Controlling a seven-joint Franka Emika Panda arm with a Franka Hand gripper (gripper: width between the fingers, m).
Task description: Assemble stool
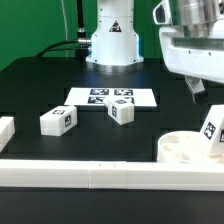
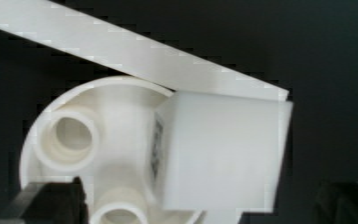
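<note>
The jaws are wide open and hold nothing. Right below them a leg [image 1: 211, 130] stands on the round seat [image 1: 178, 150] (its long side points up).

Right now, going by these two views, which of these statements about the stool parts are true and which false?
1. A loose leg and a second leg lie by the marker board. True.
2. The seat lies at the exterior view's left. False: it lies at its right, by the front rail.
3. A third leg sits at the seat. True.
4. The tool grips a leg beside the marker board. False: it hangs over the seat, jaws apart.
</note>
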